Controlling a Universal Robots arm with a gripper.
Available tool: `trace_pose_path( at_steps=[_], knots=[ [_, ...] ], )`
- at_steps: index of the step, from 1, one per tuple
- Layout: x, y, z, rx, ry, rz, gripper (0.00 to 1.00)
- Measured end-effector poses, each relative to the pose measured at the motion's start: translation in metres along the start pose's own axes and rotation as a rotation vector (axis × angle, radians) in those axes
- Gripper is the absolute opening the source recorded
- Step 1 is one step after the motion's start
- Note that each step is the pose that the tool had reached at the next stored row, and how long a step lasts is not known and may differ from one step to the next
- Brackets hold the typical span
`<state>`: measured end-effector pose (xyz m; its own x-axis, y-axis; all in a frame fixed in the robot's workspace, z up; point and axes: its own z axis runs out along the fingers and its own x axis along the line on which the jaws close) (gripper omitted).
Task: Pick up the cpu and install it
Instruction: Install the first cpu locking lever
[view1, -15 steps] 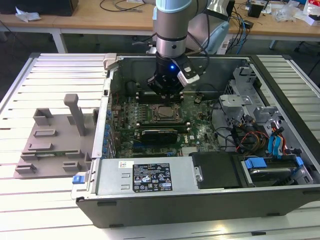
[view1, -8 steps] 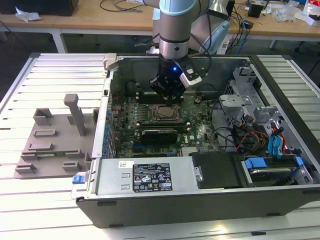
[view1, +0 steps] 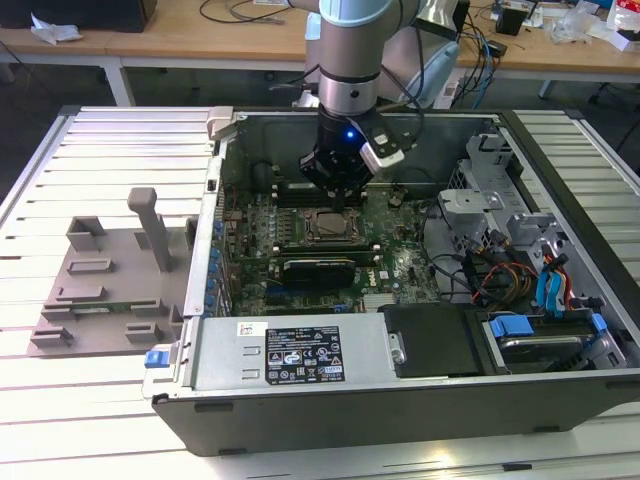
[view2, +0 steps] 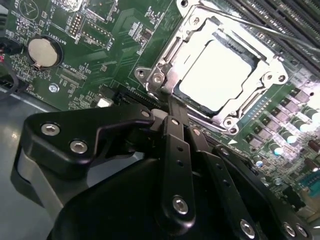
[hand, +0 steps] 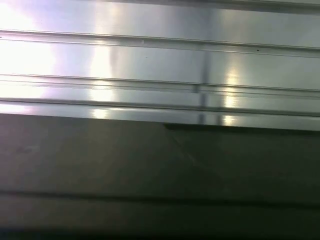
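Note:
The cpu (view2: 220, 70), a flat square chip with a bright silver top, lies inside the metal socket frame (view2: 165, 60) on the green motherboard. My gripper (view2: 169, 111) is shut, its black fingers (view2: 176, 145) pressed together with nothing visible between them. The tips stand at the socket frame's edge, just beside the cpu. In the exterior view the gripper (view1: 340, 196) hangs straight down inside the open computer case, right above the socket (view1: 328, 228).
A grey plastic tray (view1: 110, 290) with raised blocks lies at the exterior view's left. A long black card (view1: 318, 268) sits below the socket. A drive cage and coloured cables (view1: 520, 270) fill the case's right side. A coin battery (view2: 41, 51) is on the board.

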<state>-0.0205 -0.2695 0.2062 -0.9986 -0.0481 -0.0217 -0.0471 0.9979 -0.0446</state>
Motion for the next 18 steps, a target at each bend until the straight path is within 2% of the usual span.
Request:
trace_pose_path(
  at_steps=[5,8,9,13,18],
  knots=[
    [0.0004,-0.0101,-0.0009,0.0011,0.0001,0.0,0.11],
    [0.0004,-0.0135,-0.0115,0.0015,0.0001,0.0,0.11],
    [0.0004,-0.0153,-0.0131,0.0017,0.0001,0.0,0.11],
    [0.0007,-0.022,-0.0133,0.0019,0.0001,0.0,0.11],
    [0.0008,-0.0262,-0.0159,0.004,0.0002,0.0,0.11]
  ],
)
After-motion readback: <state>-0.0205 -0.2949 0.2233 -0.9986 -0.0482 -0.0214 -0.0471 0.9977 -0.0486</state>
